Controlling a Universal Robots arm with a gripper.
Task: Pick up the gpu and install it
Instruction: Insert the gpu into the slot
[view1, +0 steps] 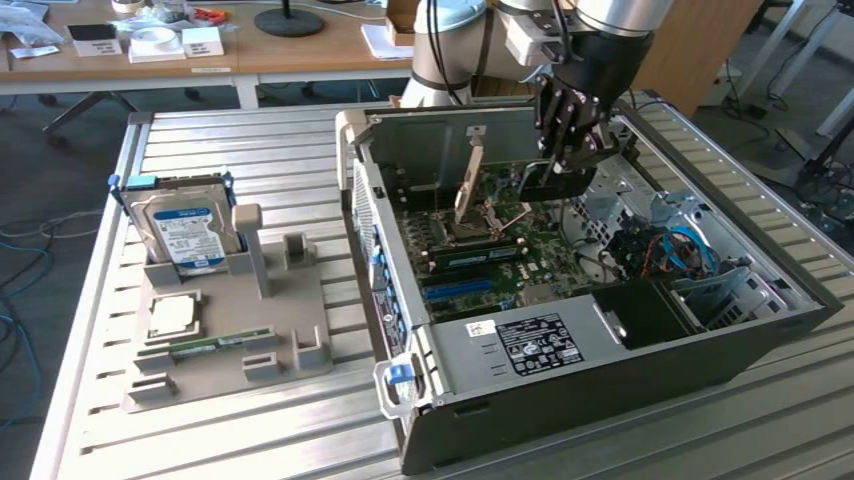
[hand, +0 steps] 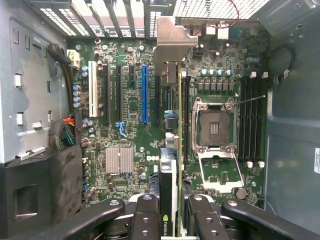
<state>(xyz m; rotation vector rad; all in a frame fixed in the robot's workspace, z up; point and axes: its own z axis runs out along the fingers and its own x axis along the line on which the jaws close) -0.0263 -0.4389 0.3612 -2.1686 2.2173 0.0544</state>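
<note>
Bright, even daylight — soft shadows inside the computer case (view1: 441, 150).

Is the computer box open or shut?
Open. The computer case has its side panel off, and the motherboard inside shows. The gripper holds the gpu inside it.

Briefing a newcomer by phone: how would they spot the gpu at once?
Look in the open computer case on the slatted table. Above its motherboard, the gripper grips the gpu: a thin card seen edge-on, with a silver end bracket. Unlike it, the blue-labelled hard drive sits outside on the grey tray.
</note>
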